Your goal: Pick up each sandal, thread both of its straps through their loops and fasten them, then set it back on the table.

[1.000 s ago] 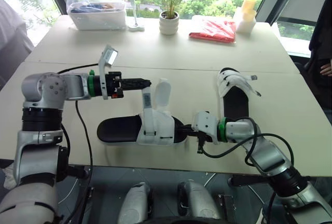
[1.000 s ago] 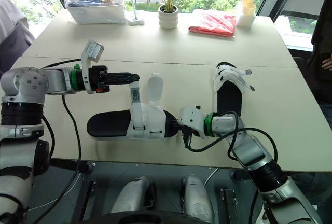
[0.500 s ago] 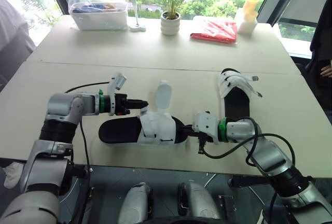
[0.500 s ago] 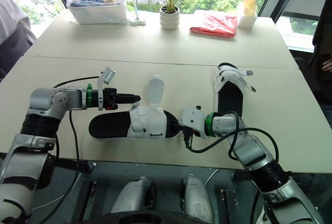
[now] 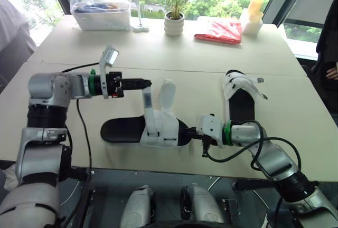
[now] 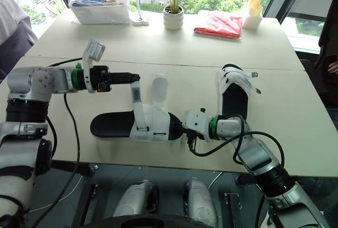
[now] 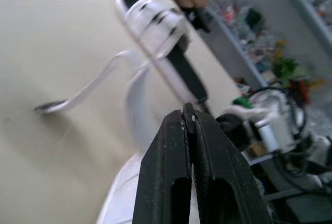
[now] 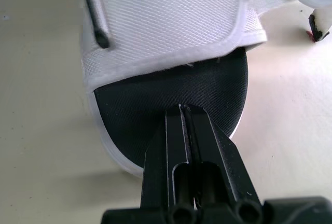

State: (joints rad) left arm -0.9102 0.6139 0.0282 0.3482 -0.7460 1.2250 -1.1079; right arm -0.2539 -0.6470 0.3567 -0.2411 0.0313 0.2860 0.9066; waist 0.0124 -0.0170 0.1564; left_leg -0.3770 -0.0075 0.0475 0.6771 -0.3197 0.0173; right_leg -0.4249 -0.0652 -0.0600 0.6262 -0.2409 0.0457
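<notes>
The right gripper (image 5: 189,132) stays clenched on the toe of the near sandal (image 5: 124,131), which lies flat at the counter's (image 5: 174,54) front edge. The left gripper (image 5: 147,83) has risen since half a second ago, its fingers pinching one strap (image 5: 149,113) upright, with the other strap (image 5: 167,95) beside it. The second sandal (image 5: 240,101) lies farther right.

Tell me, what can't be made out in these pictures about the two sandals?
- Eye views: whether the strap held up by the left gripper is threaded; too small to tell.
- Right wrist view: how hard the right gripper presses the near sandal; its shut fingers don't show the force.
- Left wrist view: the far sandal's strap fastenings, blurred.
</notes>
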